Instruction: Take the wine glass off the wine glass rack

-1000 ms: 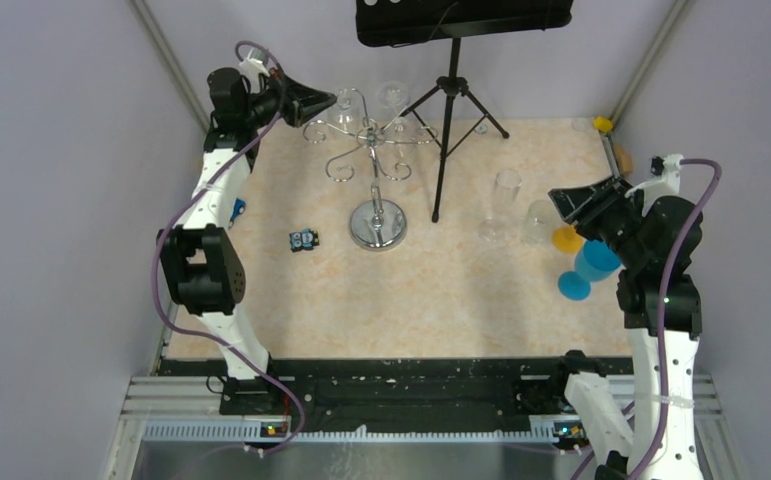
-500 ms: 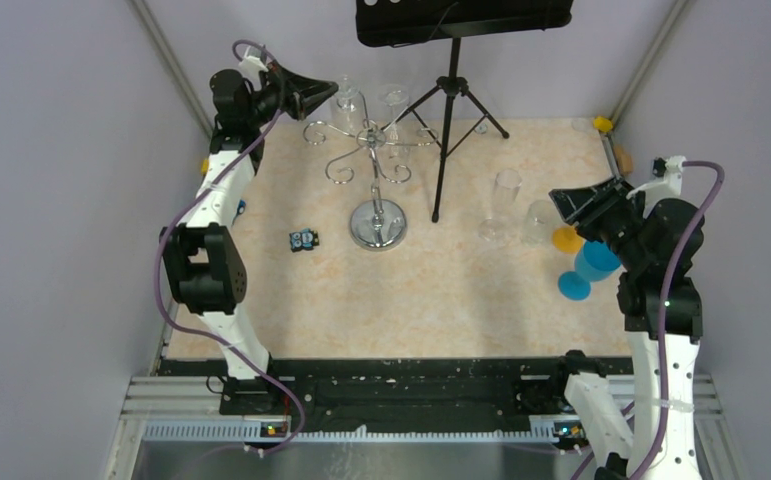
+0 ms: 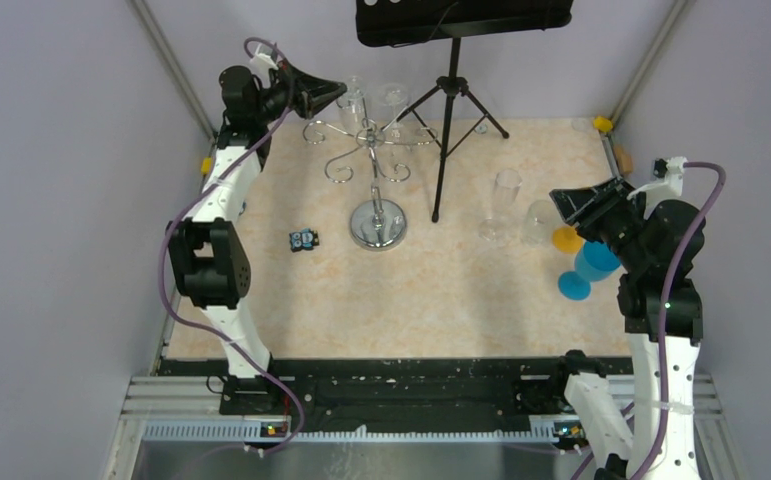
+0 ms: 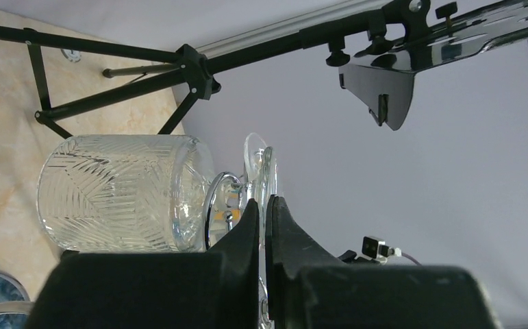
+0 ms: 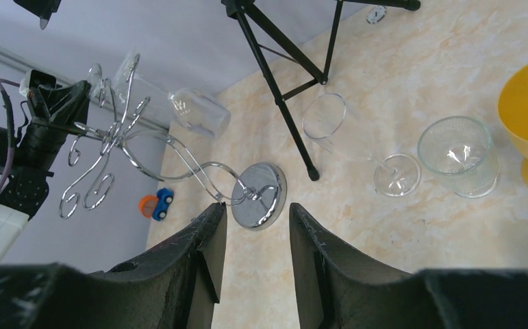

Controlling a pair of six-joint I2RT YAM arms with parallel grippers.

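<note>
Marbled worktop [image 3: 411, 300] between grey walls, with the wine glass [image 4: 120, 192] at the upper left of the overhead view.
Its stem sits in a hook of the wine glass rack [image 3: 369, 135], and the left end effector [image 4: 265, 202] is closed on its foot. A black tripod [image 3: 448, 110] stands just right. The right end effector [image 5: 255, 209] is half-open and empty, near the cups [image 3: 591, 262] at the right edge. Bare worktop fills the lower middle.

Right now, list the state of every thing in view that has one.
Left claw: shut on the wine glass's foot.
Wine glass: hooked on the rack.
Rack: upright.
Second hanging glass: on the rack, untouched.
Right claw: open, empty.
Tall glass: upright.
Short glass: upright, mouth up.
</note>
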